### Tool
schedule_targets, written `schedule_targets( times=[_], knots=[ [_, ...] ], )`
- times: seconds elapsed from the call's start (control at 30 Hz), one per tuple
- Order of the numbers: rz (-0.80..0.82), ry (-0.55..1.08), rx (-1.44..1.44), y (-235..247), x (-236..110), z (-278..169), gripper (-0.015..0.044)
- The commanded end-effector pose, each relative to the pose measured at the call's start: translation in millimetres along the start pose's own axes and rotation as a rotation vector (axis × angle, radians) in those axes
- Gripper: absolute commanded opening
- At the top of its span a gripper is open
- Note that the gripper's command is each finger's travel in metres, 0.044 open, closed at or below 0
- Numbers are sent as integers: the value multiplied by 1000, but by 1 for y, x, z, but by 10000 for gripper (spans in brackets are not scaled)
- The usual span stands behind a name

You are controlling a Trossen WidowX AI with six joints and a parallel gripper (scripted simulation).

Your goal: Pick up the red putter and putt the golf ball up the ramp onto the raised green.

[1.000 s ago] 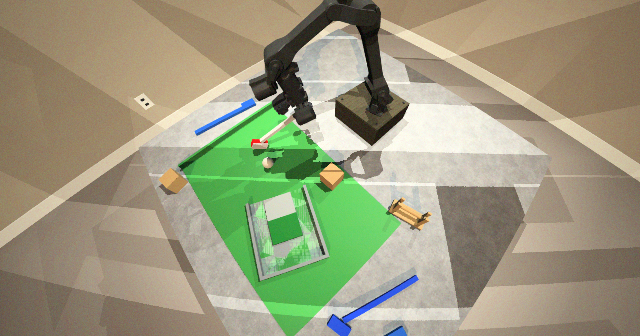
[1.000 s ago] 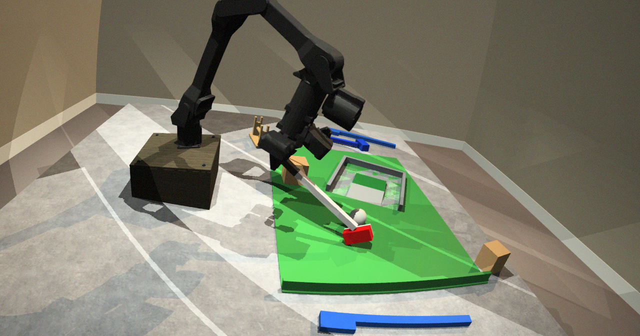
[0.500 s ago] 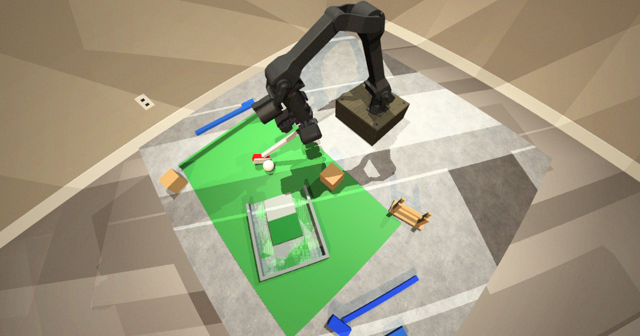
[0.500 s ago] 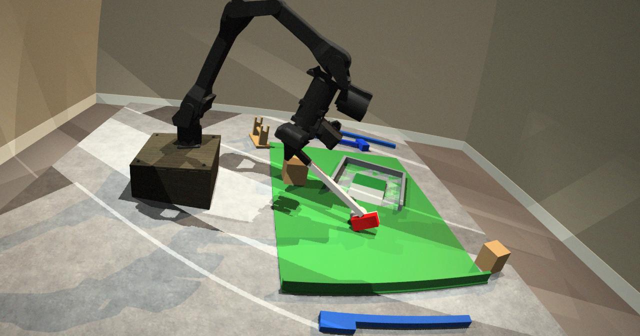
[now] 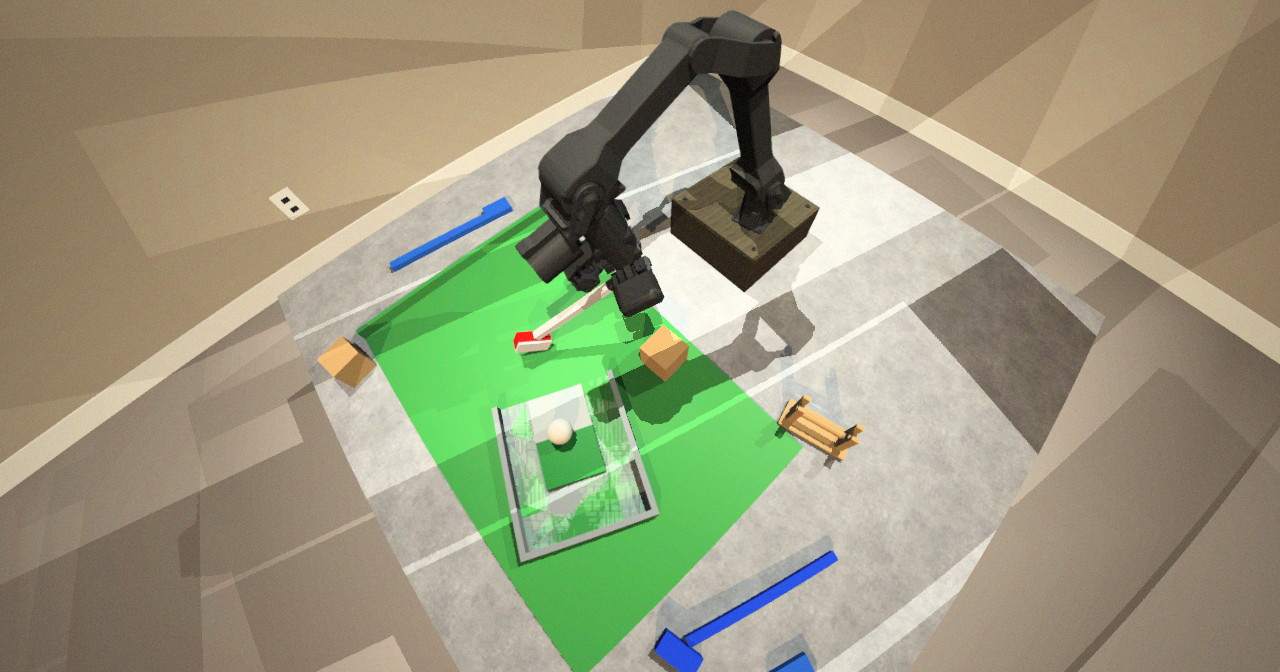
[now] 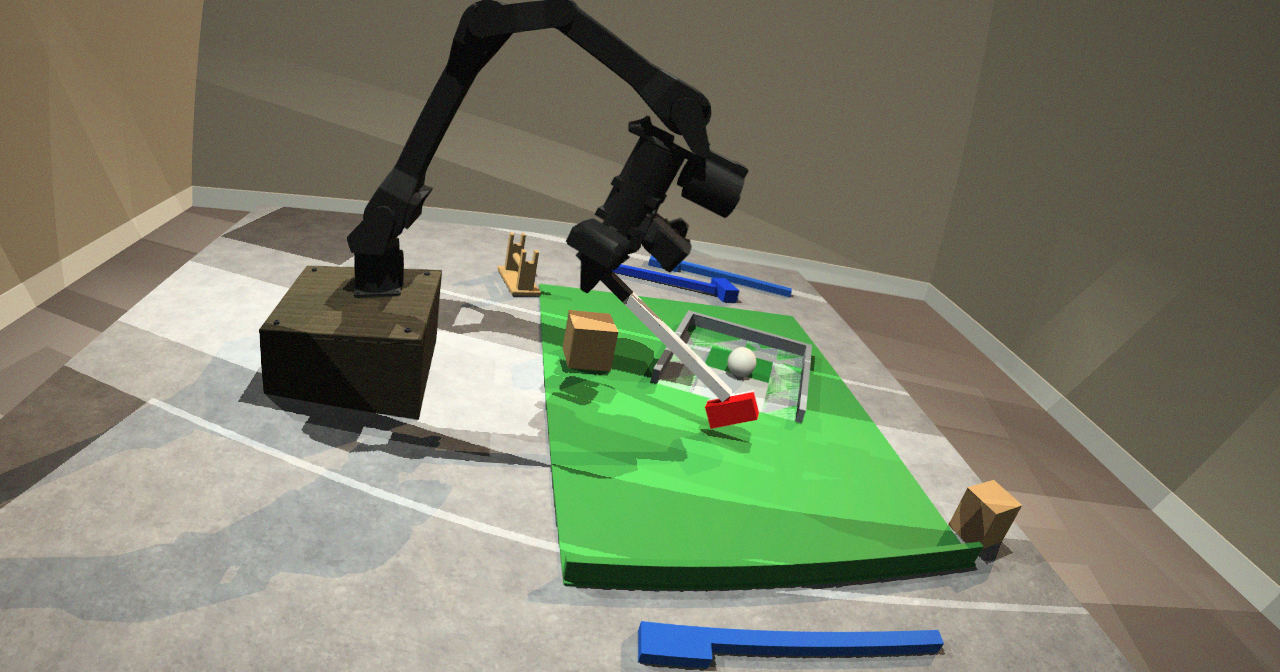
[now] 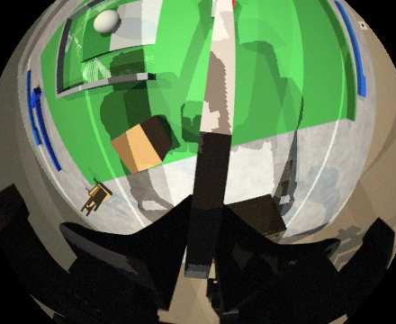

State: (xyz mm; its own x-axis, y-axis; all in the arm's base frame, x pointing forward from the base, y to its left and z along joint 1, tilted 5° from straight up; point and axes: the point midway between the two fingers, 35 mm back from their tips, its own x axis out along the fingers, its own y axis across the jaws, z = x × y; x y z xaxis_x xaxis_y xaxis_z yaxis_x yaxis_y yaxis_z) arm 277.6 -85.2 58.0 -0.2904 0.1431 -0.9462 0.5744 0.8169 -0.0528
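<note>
My gripper (image 5: 615, 290) (image 6: 602, 276) (image 7: 202, 201) is shut on the grip end of the red putter. Its pale shaft (image 5: 572, 312) (image 6: 673, 343) (image 7: 222, 67) slants down to the red head (image 5: 528, 342) (image 6: 731, 410), which hangs just above the green mat (image 5: 447, 354) (image 6: 716, 498) (image 7: 265, 67). The white golf ball (image 5: 560, 432) (image 6: 741, 361) (image 7: 107, 22) sits inside the grey frame (image 5: 514, 498) (image 6: 744, 327) (image 7: 61, 67), where the pale ramp (image 5: 559, 404) meets the raised green (image 5: 572, 464). The putter head is well short of the ball.
One tan cube (image 5: 663, 352) (image 6: 590, 340) (image 7: 139, 147) stands on the mat edge near the gripper; another (image 5: 346, 361) (image 6: 984, 511) stands at a mat corner. Blue putters (image 5: 452, 232) (image 5: 747, 610) (image 6: 787, 642) lie off the mat. A wooden rack (image 5: 819, 428) (image 6: 520, 265) and the arm's base block (image 5: 742, 229) (image 6: 353, 341) stand nearby.
</note>
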Motion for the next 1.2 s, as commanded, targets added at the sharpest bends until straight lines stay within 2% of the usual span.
schedule_targets(
  times=[0.0,0.17,0.27,1.17],
  knots=[
    [10,-19,3,3,-26,-4,0],
    [10,-19,3,2,-45,-11,0],
    [4,-14,-2,1,-36,-9,0],
    [4,-14,-2,1,-36,-9,0]
  ],
)
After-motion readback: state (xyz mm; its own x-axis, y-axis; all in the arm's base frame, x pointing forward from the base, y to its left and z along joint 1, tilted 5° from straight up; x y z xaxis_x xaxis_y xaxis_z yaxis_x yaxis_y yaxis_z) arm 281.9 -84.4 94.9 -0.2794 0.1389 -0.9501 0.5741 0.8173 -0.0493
